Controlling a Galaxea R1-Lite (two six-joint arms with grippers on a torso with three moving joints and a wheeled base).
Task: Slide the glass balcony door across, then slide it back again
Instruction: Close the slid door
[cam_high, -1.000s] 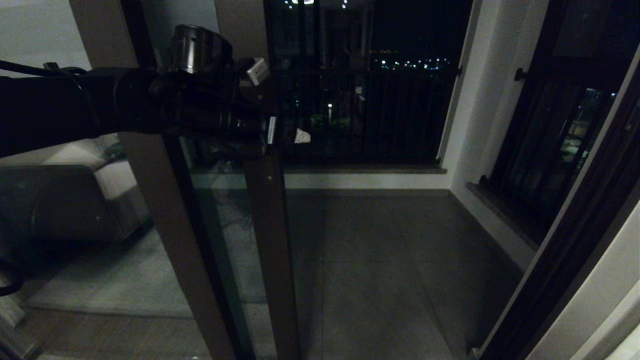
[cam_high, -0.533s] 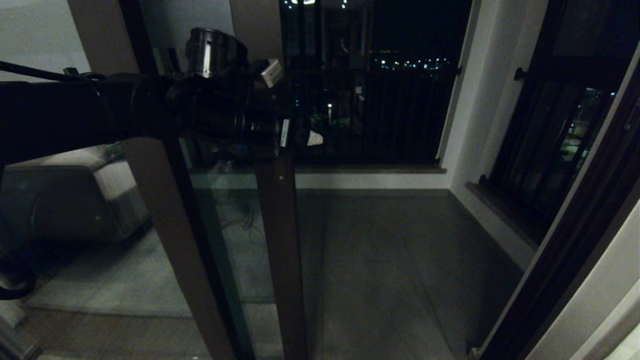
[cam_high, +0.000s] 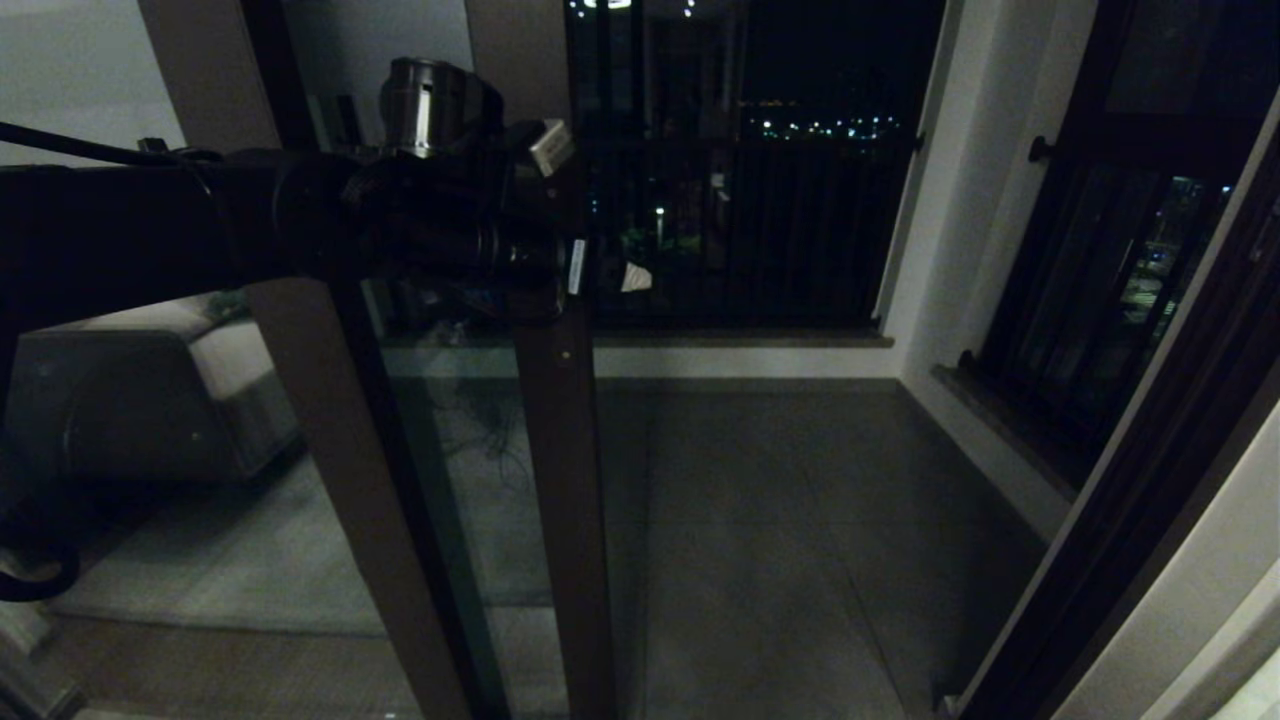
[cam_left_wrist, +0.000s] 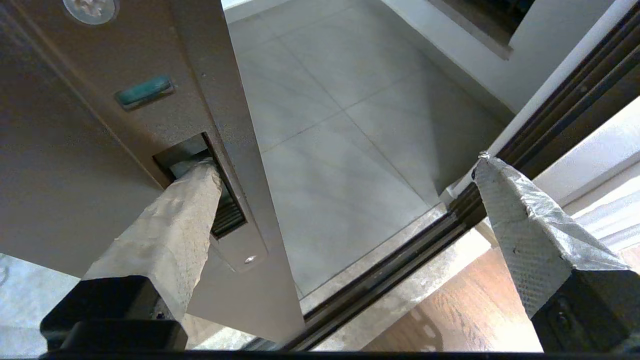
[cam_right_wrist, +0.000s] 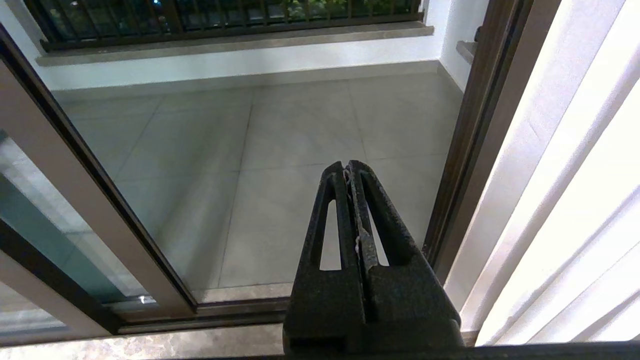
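Left arm raised and extended forward, left pincer (cam_left_wrist: 345, 175) spread wide, right pincer (cam_right_wrist: 350, 172) pressed closed

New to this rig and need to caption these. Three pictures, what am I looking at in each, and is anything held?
It is a two-armed robot working a sliding glass door onto a balcony.

Head view: from the robot's head, looking forward and down. The dark arm crossing from the left is its left arm, reaching the door's edge post.

Left wrist view: from behind the left gripper. Its jaws are open. One padded finger is hooked into the slot handle on the door's edge; the other hangs free over the floor track. So nothing is clamped, the door is only hooked.

Right wrist view: from behind the right gripper, jaws shut, holding nothing, facing the open doorway and the tiled floor.
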